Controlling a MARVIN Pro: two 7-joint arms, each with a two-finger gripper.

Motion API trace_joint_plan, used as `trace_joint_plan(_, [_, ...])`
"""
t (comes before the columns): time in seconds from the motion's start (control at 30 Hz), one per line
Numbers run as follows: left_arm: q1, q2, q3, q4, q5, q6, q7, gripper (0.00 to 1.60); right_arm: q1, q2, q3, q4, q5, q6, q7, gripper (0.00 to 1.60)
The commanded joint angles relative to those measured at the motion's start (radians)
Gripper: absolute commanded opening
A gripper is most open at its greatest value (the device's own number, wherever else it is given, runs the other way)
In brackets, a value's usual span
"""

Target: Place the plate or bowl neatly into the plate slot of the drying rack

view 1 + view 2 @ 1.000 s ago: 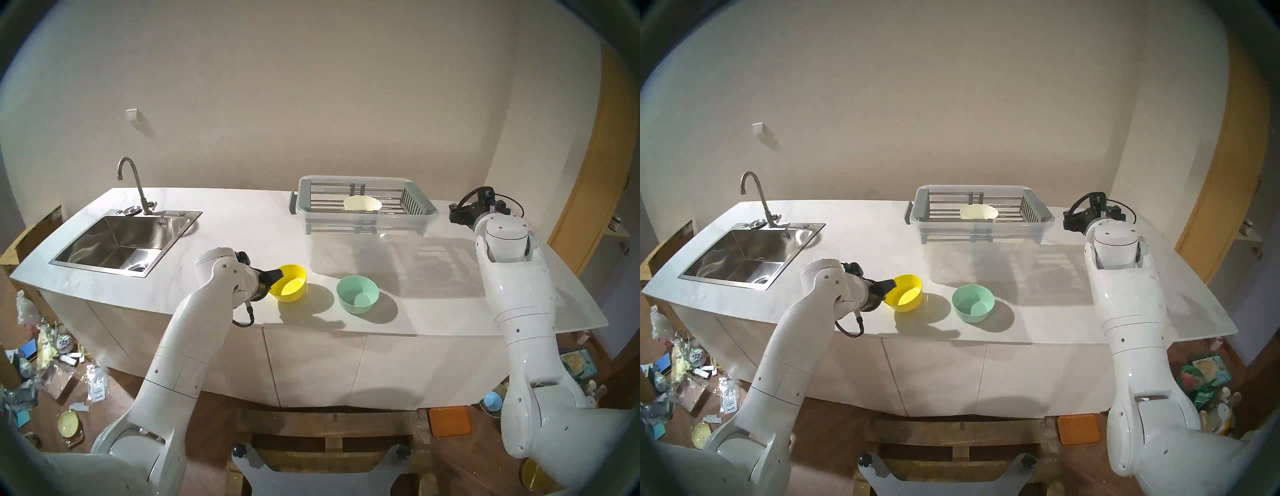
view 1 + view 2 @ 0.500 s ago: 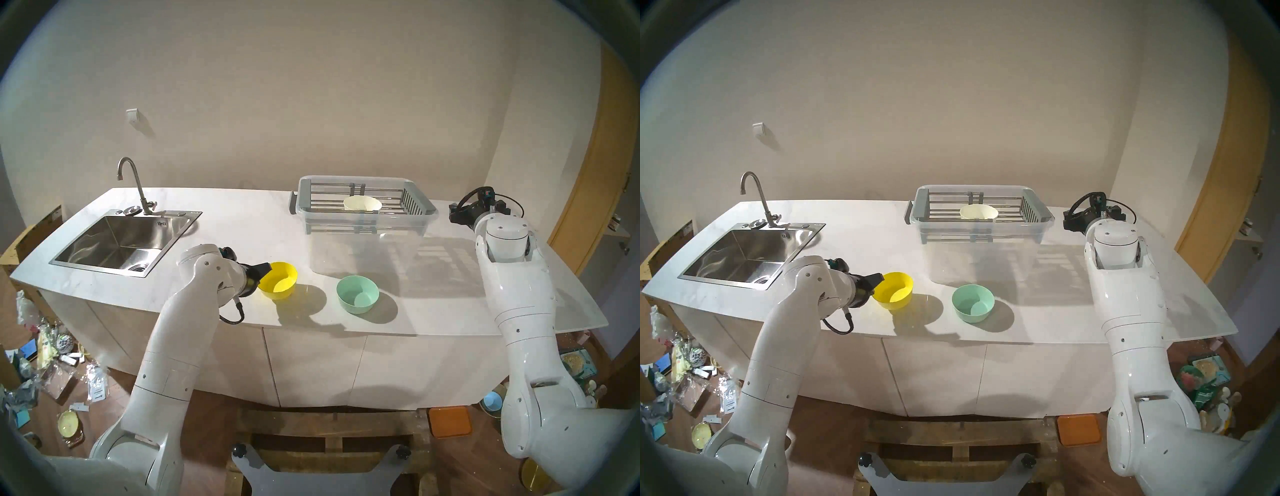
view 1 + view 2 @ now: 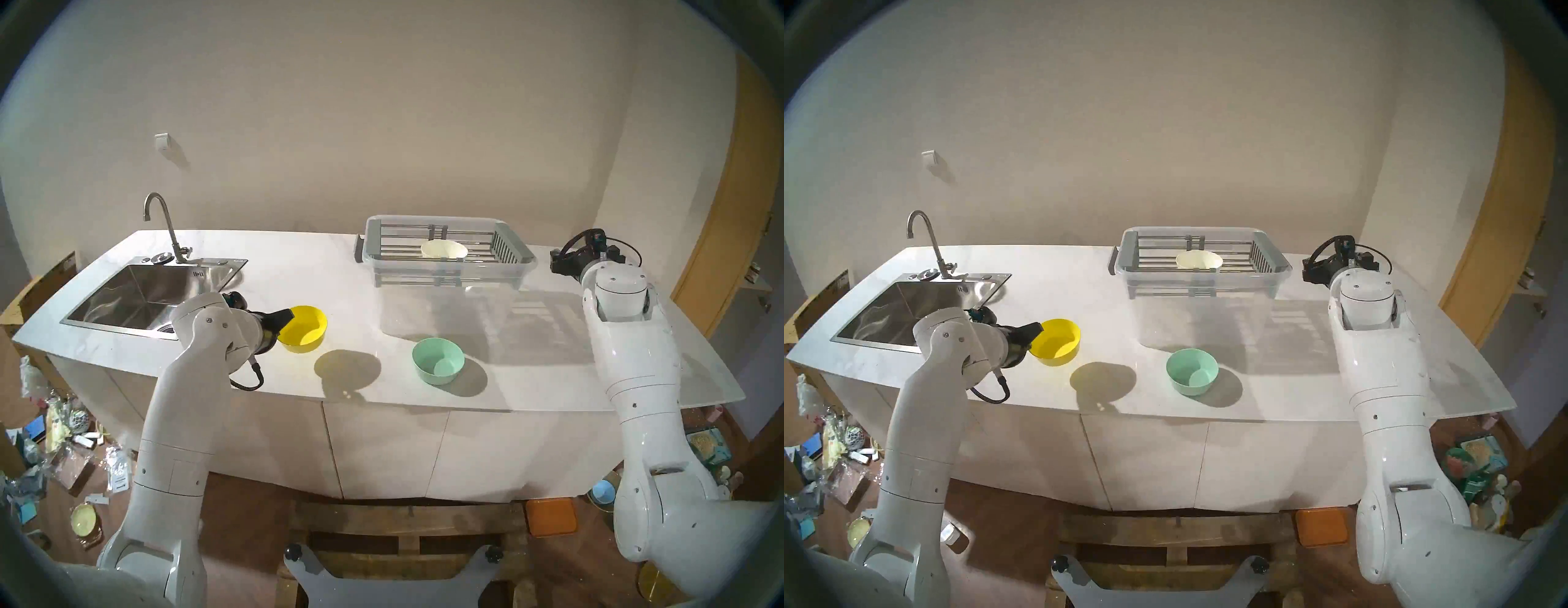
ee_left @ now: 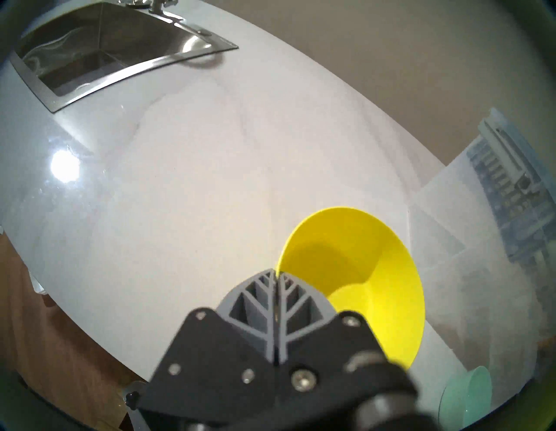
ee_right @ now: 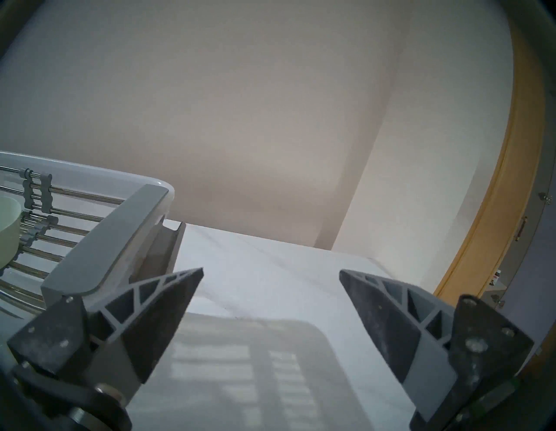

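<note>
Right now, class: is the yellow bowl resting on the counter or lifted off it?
Lifted: the left gripper pinches the yellow bowl by its rim, its shadow apart.

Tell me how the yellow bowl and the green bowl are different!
The yellow bowl hangs tilted above the counter, pinched at its rim by the left gripper; the green bowl sits flat on the counter, untouched. Both are round, empty, and outside the drying rack.
</note>
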Motion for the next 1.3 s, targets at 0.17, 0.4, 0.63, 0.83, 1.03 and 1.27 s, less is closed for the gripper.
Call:
trace_joint_plan(0.17, [-0.045,0.09,-0.039,-0.086,0.053,-0.056,-0.067,0.0,0.024,0.003,0.0,-0.026,-0.001,-0.016,-0.002,1.6])
trace_joint_plan(0.4, [-0.068,0.13,-0.036,-0.082,0.081,-0.088,-0.123,0.0,0.024,0.003,0.0,-0.026,-0.001,-0.017,-0.002,1.6])
trace_joint_plan(0.63, [-0.166,0.151,0.007,-0.024,0.098,-0.114,-0.203,0.0,0.024,0.003,0.0,-0.026,-0.001,-0.016,-0.002,1.6])
trace_joint_plan(0.83, [-0.302,0.15,0.063,0.084,0.109,-0.139,-0.291,0.0,0.024,0.003,0.0,-0.026,-0.001,-0.017,-0.002,1.6])
trace_joint_plan(1.03, [-0.422,0.132,0.131,0.197,0.113,-0.16,-0.34,0.0,0.024,0.003,0.0,-0.026,-0.001,-0.016,-0.002,1.6])
trace_joint_plan(1.27, [-0.535,0.104,0.197,0.294,0.111,-0.186,-0.381,0.0,0.024,0.003,0.0,-0.026,-0.001,-0.015,-0.002,1.6])
